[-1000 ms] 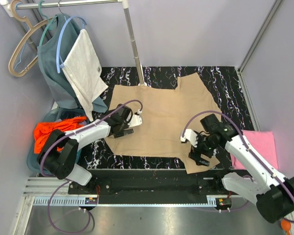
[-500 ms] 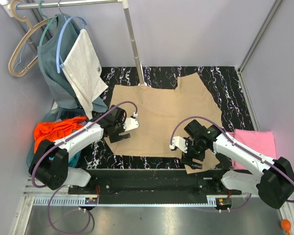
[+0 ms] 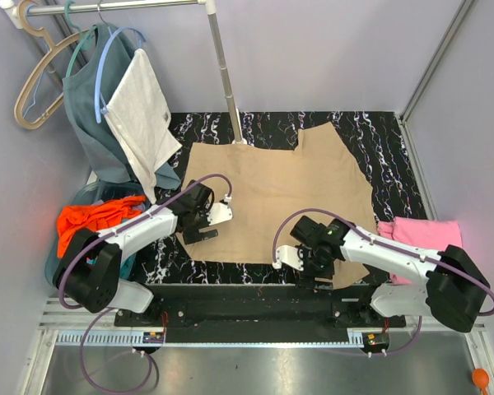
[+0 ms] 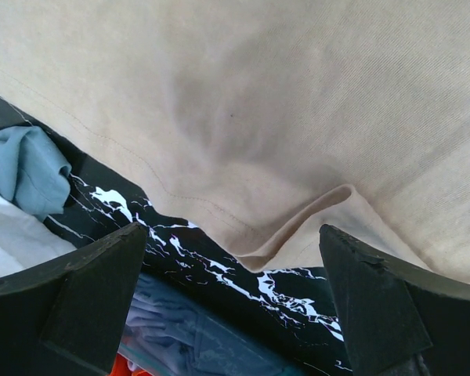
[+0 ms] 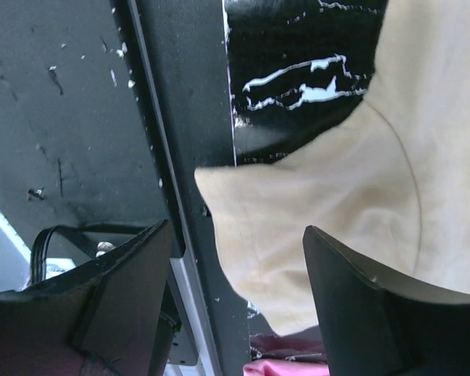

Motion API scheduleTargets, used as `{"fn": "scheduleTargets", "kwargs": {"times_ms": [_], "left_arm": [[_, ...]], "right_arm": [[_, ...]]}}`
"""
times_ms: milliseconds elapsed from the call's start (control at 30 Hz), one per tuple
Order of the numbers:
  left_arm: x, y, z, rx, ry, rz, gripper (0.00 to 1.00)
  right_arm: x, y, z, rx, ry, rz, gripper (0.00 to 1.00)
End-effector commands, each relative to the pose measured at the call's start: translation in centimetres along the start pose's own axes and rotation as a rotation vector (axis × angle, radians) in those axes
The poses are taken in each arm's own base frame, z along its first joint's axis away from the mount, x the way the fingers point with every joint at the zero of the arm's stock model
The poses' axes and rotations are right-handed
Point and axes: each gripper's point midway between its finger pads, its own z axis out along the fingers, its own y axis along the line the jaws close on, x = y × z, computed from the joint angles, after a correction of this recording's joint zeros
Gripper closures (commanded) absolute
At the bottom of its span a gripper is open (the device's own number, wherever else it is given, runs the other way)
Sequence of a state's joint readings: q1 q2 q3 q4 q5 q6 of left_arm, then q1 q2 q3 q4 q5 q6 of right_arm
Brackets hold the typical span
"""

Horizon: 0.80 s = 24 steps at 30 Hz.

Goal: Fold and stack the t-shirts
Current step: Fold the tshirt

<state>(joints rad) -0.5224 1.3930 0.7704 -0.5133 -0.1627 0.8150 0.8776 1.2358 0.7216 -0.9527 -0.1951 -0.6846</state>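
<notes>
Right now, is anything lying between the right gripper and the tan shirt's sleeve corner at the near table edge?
Nothing visible. In the right wrist view the right gripper stands open directly over the tan shirt's sleeve corner, with only bare cloth and the table edge beneath.

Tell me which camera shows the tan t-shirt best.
The top external view: it shows nearly the whole tan t-shirt spread out on the black marbled table. The left wrist view shows only a stretch of its edge with a small crease; the right wrist view shows only one corner reaching over the table's near edge.
</notes>
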Motion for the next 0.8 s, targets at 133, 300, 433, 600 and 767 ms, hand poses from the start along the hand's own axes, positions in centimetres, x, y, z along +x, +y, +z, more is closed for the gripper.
{"fn": "scheduleTargets", "kwargs": {"times_ms": [133, 300, 433, 600, 767], "left_arm": [[-0.7, 2.3, -0.5, -0.081, -0.012, -0.007, 0.01], [-0.6, 2.5, -0.5, -0.094, -0.006, -0.013, 0.01], [-0.1, 2.3, -0.7, -0.1, 0.005, -0.007, 0.01], [0.1, 2.5, -1.2, -0.115, 0.001, -0.001, 0.01], [0.1, 2.7, -1.7, -0.127, 0.0, -0.002, 0.01]], "right_arm": [[-0.7, -1.0, 1.7, 0.032, -0.004, 0.007, 0.32], [-1.0, -1.5, 2.3, 0.038, 0.004, 0.015, 0.48], [-1.1, -1.5, 2.3, 0.033, 0.006, 0.032, 0.47], [-1.3, -1.3, 2.3, 0.022, 0.0, 0.033, 0.46], [-1.4, -0.7, 3.1, -0.022, 0.04, 0.05, 0.55]]}}
